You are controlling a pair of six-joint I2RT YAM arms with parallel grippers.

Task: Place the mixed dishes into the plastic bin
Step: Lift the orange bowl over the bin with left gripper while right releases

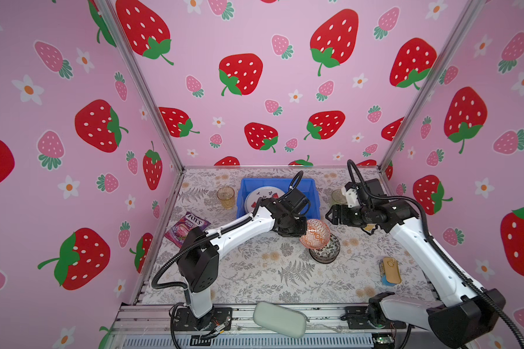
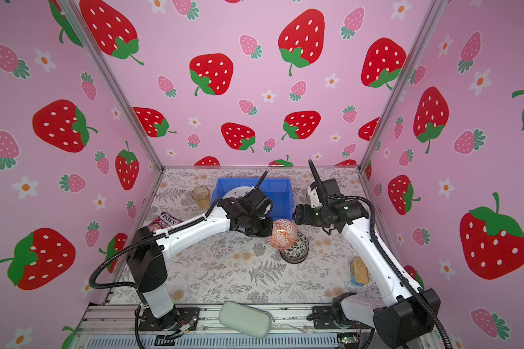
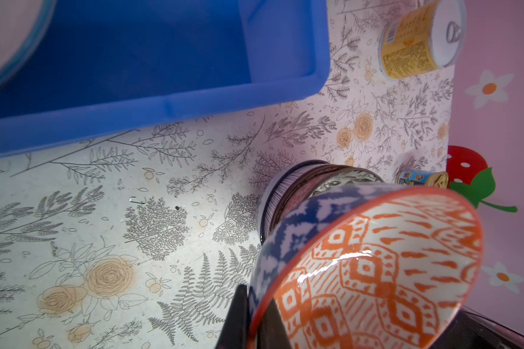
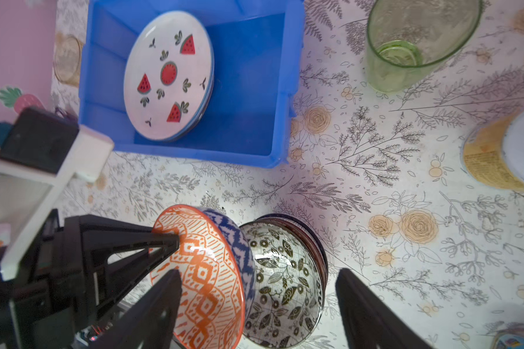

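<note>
- Overhead, in a top view, the left jaws clamp the orange bowl [image 1: 315, 234] by its rim. It is tilted on edge, just beside the black-white bowl [image 1: 327, 252] on the counter [image 1: 254, 272], near the blue bin [image 1: 313, 189].
- Left wrist: the jaws pinch that bowl's rim.
- Right wrist: the right jaws stand apart, holding nothing. The watermelon plate [image 4: 167, 75] lies inside the bin.

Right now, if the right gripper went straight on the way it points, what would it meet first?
Probably the black-and-white bowl topping the stack, framed between the open right gripper's fingers; the tilted orange bowl beside it could come first, depth unclear.
</note>
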